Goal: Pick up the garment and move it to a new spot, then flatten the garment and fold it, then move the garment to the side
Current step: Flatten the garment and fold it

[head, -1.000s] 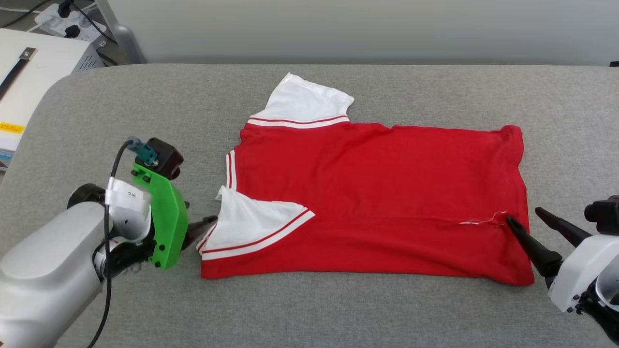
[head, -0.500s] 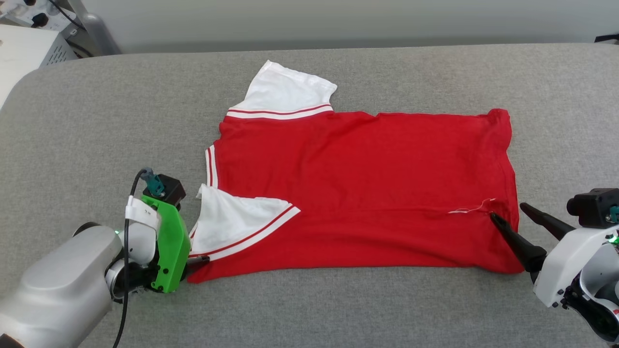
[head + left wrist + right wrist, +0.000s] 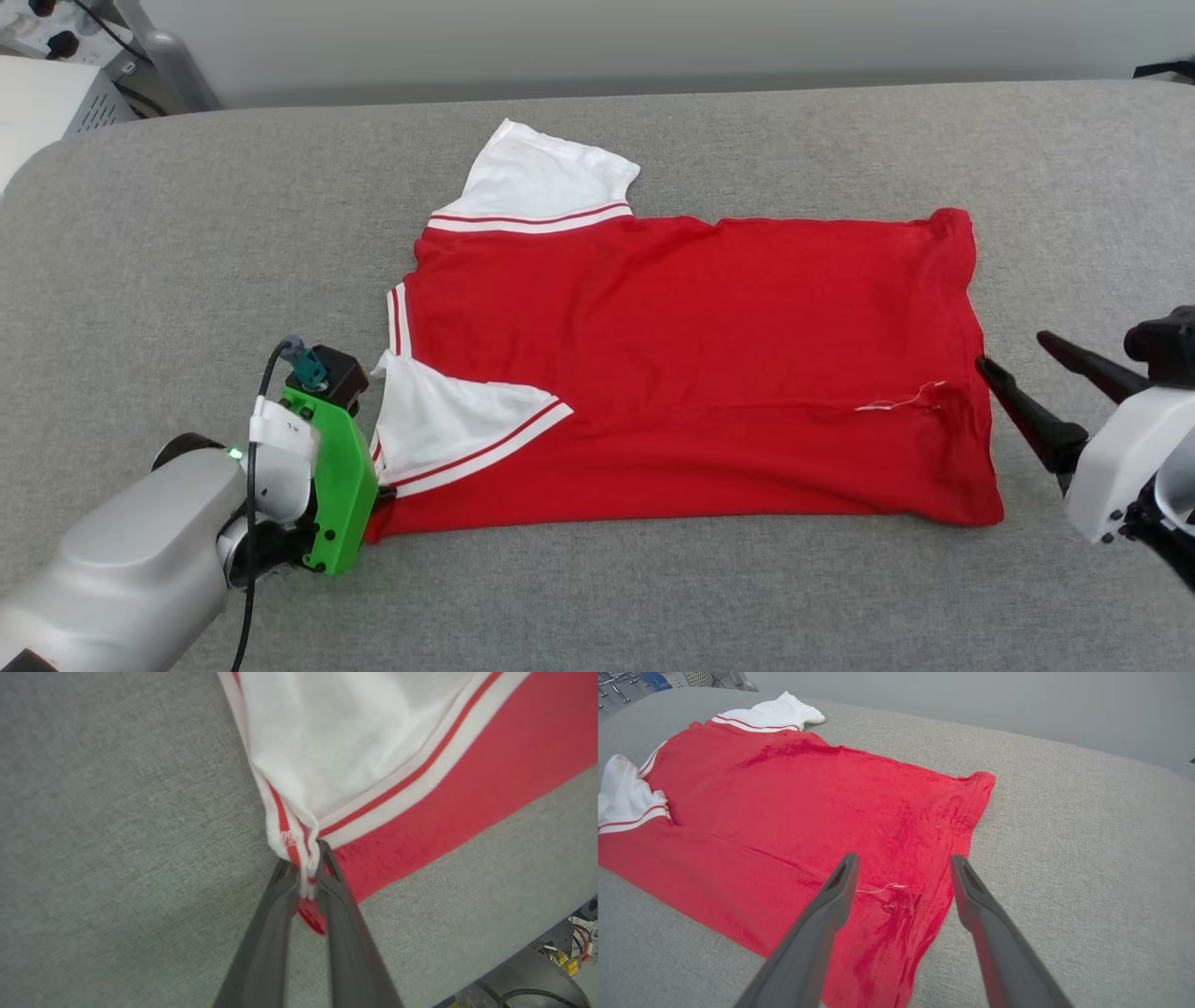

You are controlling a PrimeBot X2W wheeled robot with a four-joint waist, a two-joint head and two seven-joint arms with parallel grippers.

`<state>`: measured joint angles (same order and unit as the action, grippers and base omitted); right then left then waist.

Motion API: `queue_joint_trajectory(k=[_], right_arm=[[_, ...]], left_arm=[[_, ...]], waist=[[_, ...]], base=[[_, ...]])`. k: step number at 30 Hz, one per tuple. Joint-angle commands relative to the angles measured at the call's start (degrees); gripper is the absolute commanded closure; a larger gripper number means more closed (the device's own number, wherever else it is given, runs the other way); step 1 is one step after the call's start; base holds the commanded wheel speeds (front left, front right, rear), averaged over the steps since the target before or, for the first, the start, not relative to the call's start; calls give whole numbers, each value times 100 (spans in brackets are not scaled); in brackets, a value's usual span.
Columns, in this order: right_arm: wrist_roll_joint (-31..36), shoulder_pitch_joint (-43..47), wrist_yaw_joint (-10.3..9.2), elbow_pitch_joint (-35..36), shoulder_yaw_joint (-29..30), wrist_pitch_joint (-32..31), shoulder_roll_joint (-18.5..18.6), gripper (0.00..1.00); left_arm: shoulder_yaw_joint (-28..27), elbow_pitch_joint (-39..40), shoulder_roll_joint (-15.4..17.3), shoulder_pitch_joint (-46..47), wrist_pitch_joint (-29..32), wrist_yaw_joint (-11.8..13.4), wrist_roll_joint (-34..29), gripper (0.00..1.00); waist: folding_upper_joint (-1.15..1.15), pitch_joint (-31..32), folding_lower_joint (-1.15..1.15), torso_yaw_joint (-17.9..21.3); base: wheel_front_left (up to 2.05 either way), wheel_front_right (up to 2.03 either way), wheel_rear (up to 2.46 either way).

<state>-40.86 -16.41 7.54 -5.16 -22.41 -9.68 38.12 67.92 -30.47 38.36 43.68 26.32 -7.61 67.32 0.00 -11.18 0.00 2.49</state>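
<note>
"On the grey padded surface [image 3: 187, 233] we see the garment [image 3: 691, 364] lying spread out, collar end toward our left and hem toward our right."

"Agreed. We also see its far white sleeve [image 3: 537, 177] lying open toward the back edge, and the near sleeve [image 3: 448, 420] folded in over the red body."

"Where do we have our left gripper [image 3: 306, 858]?"

"Low at the garment's near left corner, behind the green bracket [image 3: 341, 485] on our wrist. In the left wrist view its two fingers are pinched together on the striped trim where the near sleeve meets the red cloth."

"And our right gripper [image 3: 1011, 350]?"

"Beside the hem, fingers spread wide and holding nothing. One tip is just at the hem's edge and the other is over bare grey surface. The first tip is not touching the cloth."

"We also note a loose white thread [image 3: 896, 403] on the red fabric near that hem, next to a small pucker."
</note>
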Motion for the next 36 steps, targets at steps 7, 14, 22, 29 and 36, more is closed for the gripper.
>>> queue_joint_trajectory(k=[7, 14, 22, 29, 36], right_arm=[[42, -382, -5, 209, 79, -1213, 542, 0], [-224, -422, -5, 205, -78, -2469, 530, 0], [-212, -464, -5, -361, -508, -2790, 238, 0], [-190, -480, -5, -1305, -941, -2622, -125, 0], [-469, -526, -5, -1672, -1215, -2123, -283, 100]], left_arm=[[21, 465, 139, 39, -442, 12, -122, 100], [-8, 852, 279, 108, -587, 77, -246, 100], [-10, 1004, 306, 178, -637, 134, -341, 100], [-29, 1009, 313, 161, -683, 161, -320, 100], [-29, 931, 330, -40, -790, 164, -211, 100]], waist=[[0, 182, 0, -112], [0, 130, 0, -165], [0, -71, 0, -232], [0, -199, 0, -272], [0, -107, 0, -237]], base=[[0, 0, 0], [0, 0, 0], [0, 0, 0], [0, 0, 0], [0, 0, 0]])
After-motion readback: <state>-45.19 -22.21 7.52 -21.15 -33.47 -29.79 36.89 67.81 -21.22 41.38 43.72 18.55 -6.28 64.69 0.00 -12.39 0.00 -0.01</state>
